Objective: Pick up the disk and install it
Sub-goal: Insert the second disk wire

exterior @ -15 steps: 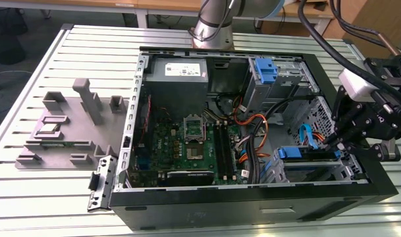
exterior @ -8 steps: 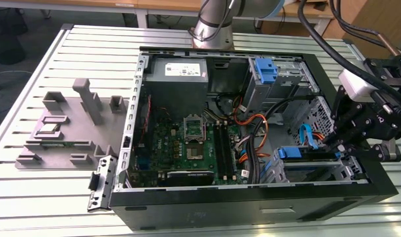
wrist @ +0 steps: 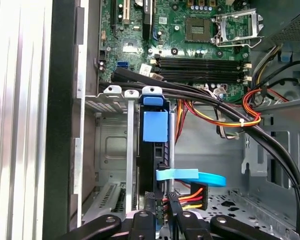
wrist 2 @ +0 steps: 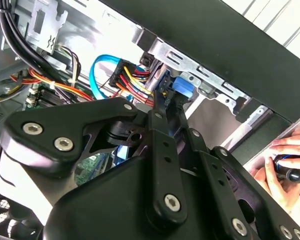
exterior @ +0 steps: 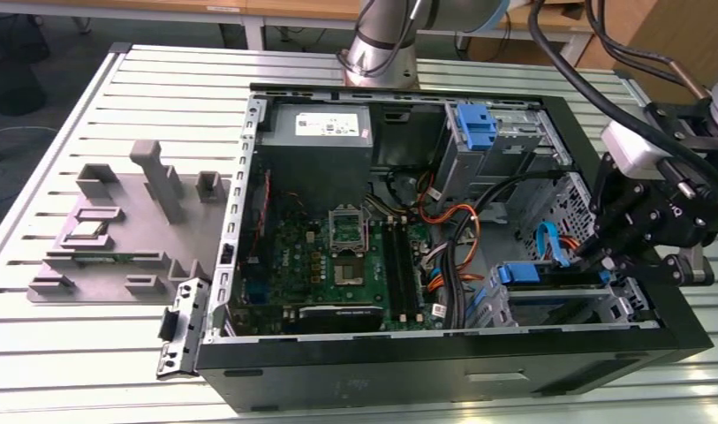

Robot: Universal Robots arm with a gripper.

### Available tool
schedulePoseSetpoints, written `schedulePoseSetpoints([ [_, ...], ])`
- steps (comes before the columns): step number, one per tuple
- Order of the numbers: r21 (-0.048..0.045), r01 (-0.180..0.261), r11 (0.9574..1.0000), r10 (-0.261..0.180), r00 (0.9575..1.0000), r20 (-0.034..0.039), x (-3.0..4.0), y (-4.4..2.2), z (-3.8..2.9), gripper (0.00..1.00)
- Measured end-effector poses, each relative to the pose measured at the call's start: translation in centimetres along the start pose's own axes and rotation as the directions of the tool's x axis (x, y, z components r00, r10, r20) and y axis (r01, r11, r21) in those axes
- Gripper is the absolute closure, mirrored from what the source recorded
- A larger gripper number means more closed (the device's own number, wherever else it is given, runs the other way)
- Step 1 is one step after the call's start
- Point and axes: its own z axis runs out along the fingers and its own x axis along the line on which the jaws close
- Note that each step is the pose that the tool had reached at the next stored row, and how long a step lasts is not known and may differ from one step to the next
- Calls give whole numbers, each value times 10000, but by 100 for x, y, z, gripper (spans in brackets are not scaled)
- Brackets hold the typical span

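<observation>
The disk (exterior: 533,274) stands on edge in the drive cage (exterior: 570,305) at the near corner of the open computer case, on the exterior view's right. Its blue carrier tab (wrist: 155,125) points toward the motherboard, and its dark upper edge (wrist: 155,155) runs back to my gripper. My gripper (exterior: 602,258) hangs over the cage end nearest the case wall. In both wrist views the fingers (wrist: 149,200) sit close together astride the disk's end (wrist 2: 182,89), beside a blue data cable (wrist: 195,176) and a power plug (wrist: 190,197). The gripper (wrist 2: 166,97) (wrist: 160,200) is partly open at the disk's end.
A black cable bundle (wrist: 225,107) and orange wires cross the case beside the cage. The motherboard (exterior: 335,256) and power supply (exterior: 317,128) fill the case on the exterior view's left. A grey parts fixture (exterior: 123,221) lies on the slatted table. A person's hand (wrist 2: 285,160) rests outside the case wall.
</observation>
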Motion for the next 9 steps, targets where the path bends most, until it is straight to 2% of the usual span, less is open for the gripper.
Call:
schedulePoseSetpoints([
  [6,-8,-11,10000,11,9993,-387,-39,-1,18,76],
  [9,-8,-13,10000,13,9990,-447,-61,-3,39,76],
])
